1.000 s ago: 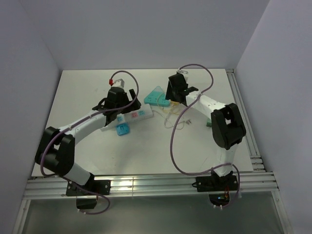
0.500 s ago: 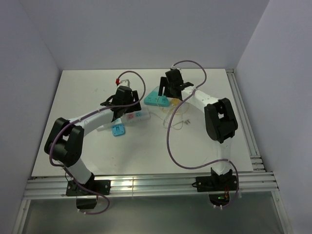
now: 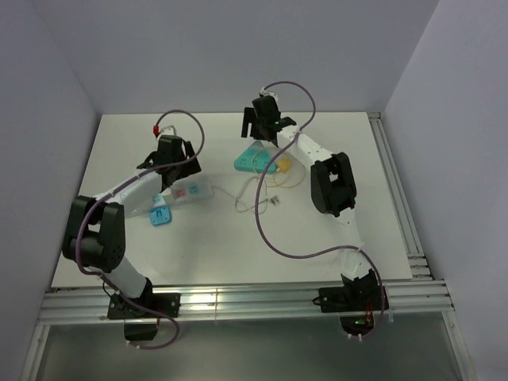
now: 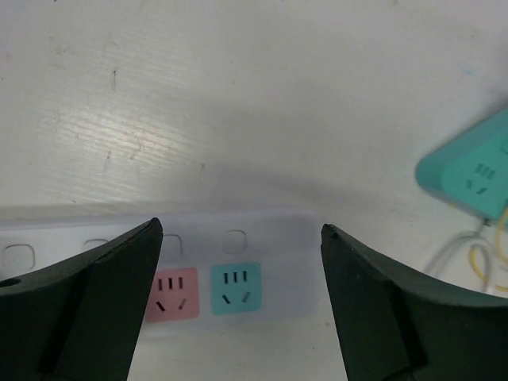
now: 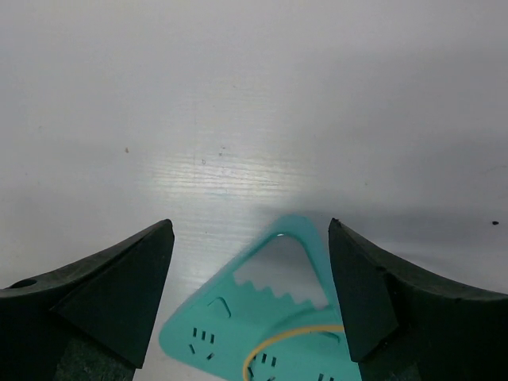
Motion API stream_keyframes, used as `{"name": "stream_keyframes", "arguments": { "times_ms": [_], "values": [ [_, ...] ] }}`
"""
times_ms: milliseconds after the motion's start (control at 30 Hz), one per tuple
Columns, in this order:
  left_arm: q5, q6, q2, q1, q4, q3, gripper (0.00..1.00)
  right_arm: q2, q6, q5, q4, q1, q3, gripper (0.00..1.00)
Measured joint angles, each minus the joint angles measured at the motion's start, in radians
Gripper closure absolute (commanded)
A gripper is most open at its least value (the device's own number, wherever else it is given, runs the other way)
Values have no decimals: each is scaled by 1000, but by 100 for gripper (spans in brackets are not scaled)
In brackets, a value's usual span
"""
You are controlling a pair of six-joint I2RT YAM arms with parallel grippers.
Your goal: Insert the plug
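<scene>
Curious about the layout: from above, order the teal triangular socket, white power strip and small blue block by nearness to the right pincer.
1. Teal triangular socket, just by the right pincer.
2. White power strip, left of centre.
3. Small blue block, farthest left.

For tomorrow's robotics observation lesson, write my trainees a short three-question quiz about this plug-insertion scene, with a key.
1. True or false: the left claw stands open, holding nothing.
2. In the left wrist view, which colours are the two socket faces on the white power strip that show between the fingers? A pink and teal; B red and yellow; C black and grey.
3. Fill in: the teal socket block seen past the right claw is shaped like a ___.
Key: 1 true; 2 A; 3 triangle.
</scene>
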Motion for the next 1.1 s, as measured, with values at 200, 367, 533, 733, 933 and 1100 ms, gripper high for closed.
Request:
{"name": "stream_keyframes", "arguments": {
  "times_ms": [200,367,533,733,933,1100],
  "values": [
    [68,-5,-121,-6,-7,-1,10,72,-10,7,-60,15,59,13],
    [106,-7,-182,-18,-30,17,9,98,-40,16,-89,26,66,13],
    [138,-7,-203,-19,-59,23,10,103,-100,52,-124,53,72,20],
    [170,-7,-203,-49,-61,17,11,2,-179,57,-53,75,-114,27],
    [222,-8,-199,-141,-52,-46,11,-184,-230,51,-43,77,-391,28],
    [269,-15,-199,-251,-38,-146,10,-299,-243,56,6,77,-575,30]
  ]
}}
